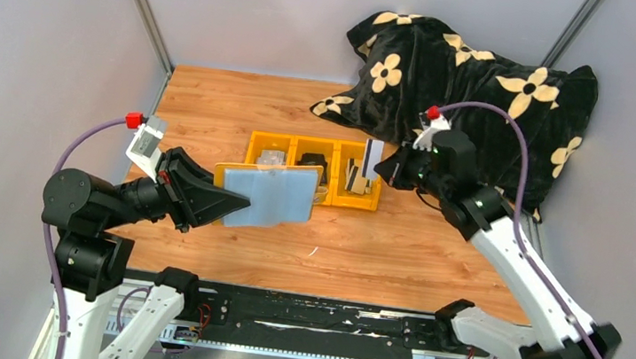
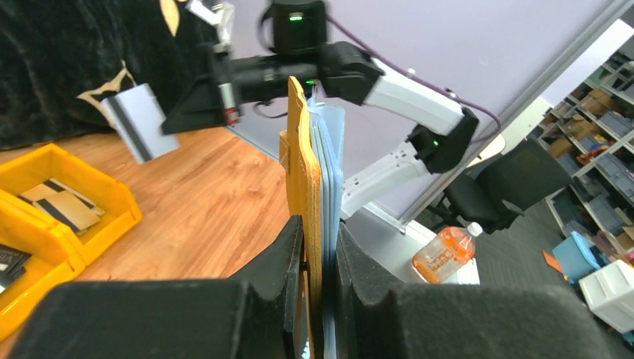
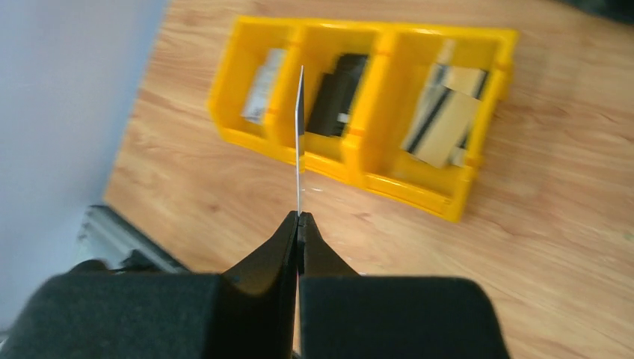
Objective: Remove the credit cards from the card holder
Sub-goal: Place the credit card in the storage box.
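left gripper (image 1: pixel 225 202) (image 2: pixel 320 243): jaws are set only narrowly apart and are clamped on the lower edge of the card holder (image 1: pixel 277 195) (image 2: pixel 308 142). the card holder is held upright, off the table (image 1: pixel 215 106), on the near-left side of the yellow tray (image 1: pixel 318 140) (image 2: pixel 112 217) (image 3: pixel 448 34); its grey-blue inner face is turned to the top camera and its mustard outer face is seen edge on from the left wrist. right gripper (image 1: pixel 387 167) (image 3: pixel 299 223): jaws are pressed fully together on the bottom edge of one credit card (image 1: pixel 372 158) (image 2: pixel 138 120) (image 3: pixel 300 134). the card is pale with a dark stripe, is held upright, and is raised above the right end of the tray without touching it. in the tray's right compartment, striped cards (image 3: pixel 441 123) are seen lying flat; grey cards (image 3: pixel 262 93) are seen in the left compartment and a dark item (image 3: pixel 336 93) in the middle one. a black flowered cloth (image 1: pixel 485 81) is bunched behind the tray, to the right.
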`<state>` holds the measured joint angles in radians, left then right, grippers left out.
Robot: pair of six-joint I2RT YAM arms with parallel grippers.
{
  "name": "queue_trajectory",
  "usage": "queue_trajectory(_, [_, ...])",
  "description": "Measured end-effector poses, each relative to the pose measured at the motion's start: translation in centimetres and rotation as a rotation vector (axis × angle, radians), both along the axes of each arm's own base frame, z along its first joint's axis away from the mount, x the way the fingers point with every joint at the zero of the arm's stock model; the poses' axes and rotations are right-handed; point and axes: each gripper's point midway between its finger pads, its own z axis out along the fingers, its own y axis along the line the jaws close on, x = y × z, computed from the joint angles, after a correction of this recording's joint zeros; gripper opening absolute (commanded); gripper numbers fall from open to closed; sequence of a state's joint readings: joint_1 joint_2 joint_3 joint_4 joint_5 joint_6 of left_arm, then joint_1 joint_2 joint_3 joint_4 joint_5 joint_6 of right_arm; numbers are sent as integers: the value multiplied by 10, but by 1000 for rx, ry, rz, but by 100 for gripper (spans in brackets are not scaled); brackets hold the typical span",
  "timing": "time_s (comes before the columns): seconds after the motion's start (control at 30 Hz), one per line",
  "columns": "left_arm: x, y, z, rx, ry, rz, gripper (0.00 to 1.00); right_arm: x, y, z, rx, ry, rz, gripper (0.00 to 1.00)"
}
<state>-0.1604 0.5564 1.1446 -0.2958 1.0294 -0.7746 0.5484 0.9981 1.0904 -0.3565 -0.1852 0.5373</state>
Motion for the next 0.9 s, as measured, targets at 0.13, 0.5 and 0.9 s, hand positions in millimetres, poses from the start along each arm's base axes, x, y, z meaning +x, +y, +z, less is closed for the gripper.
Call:
queue_trajectory(0.13, [-7,-1,3,0,-20,-26,0,35,-9,-60,-154,137,-77,0])
queue_trajectory(0.5, [-22,0,11,8,-69,-49,0,89,14,-152,-329,355,-55,0])
queue_trajectory(0.9, [-26,1,12,19,-89,-54,0,101,93,-83,-84,263,103,0])
